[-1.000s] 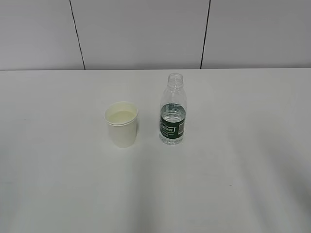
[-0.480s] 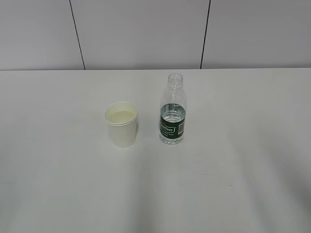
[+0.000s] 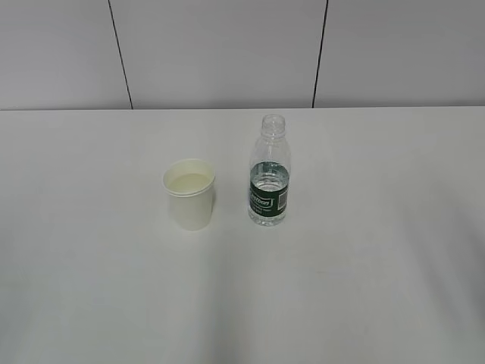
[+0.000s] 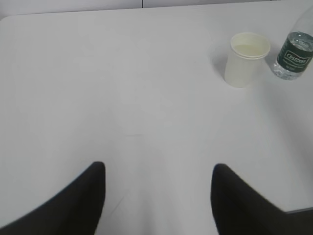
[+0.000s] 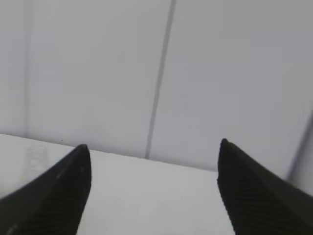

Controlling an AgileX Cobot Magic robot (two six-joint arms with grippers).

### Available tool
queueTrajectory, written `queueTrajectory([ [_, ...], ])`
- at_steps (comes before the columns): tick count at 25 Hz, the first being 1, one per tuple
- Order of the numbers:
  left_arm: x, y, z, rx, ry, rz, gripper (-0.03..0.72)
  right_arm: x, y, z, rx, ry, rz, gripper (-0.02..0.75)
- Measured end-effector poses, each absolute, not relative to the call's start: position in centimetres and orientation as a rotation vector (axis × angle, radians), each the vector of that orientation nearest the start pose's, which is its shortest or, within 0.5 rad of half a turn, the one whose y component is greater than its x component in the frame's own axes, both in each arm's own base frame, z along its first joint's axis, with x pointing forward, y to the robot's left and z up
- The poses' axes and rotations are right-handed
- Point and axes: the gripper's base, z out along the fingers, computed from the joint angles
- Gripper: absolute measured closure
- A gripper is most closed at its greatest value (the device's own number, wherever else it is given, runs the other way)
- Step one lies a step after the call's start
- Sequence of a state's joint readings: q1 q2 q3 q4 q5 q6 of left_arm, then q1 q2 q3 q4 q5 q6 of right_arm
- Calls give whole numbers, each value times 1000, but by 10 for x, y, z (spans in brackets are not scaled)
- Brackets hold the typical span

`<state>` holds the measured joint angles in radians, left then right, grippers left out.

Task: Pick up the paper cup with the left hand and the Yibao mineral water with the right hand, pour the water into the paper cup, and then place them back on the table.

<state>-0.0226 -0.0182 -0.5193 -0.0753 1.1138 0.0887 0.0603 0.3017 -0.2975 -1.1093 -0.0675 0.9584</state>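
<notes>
Near the middle of the white bench (image 3: 91, 288) the paper cup (image 3: 189, 194) stands upright with its mouth up, and the Yibao mineral water (image 3: 270, 172) stands upright just beside it on the right, uncapped, with a clear gap between them; that layout suits the plan, cup on the left arm's side, bottle on the right arm's side, each with free room around it. Neither arm shows in the exterior view, so nothing is lifted now. From the left wrist, the left hand's gripper (image 4: 159, 196) has its jaws spread wide and empty, raised well over bare bench, with the cup (image 4: 246, 58) and bottle (image 4: 293, 55) well ahead and off to its right. The right hand's gripper (image 5: 154, 188) is likewise parted and empty, aimed at the back wall (image 5: 98, 63) and far edge, bottle faintly in sight at the left, as it draws back up and away
</notes>
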Motion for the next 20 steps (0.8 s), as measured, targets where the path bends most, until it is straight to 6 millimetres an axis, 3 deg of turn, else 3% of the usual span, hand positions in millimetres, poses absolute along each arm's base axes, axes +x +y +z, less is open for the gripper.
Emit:
queueTrajectory([
  [2, -13, -6, 278, 122, 2054, -49, 222, 81, -1, 291, -97, 1537, -106, 146],
  [5, -12, -6, 278, 122, 2055, -50, 222, 77, -9, 285, -73, 1718, -195, 146],
  [11, -12, -6, 278, 122, 2055, -51, 222, 64, -1, 295, -219, 1905, -142, 146],
  [20, -12, -6, 278, 122, 2055, -51, 222, 5, -3, 287, -189, 1954, -100, 146],
])
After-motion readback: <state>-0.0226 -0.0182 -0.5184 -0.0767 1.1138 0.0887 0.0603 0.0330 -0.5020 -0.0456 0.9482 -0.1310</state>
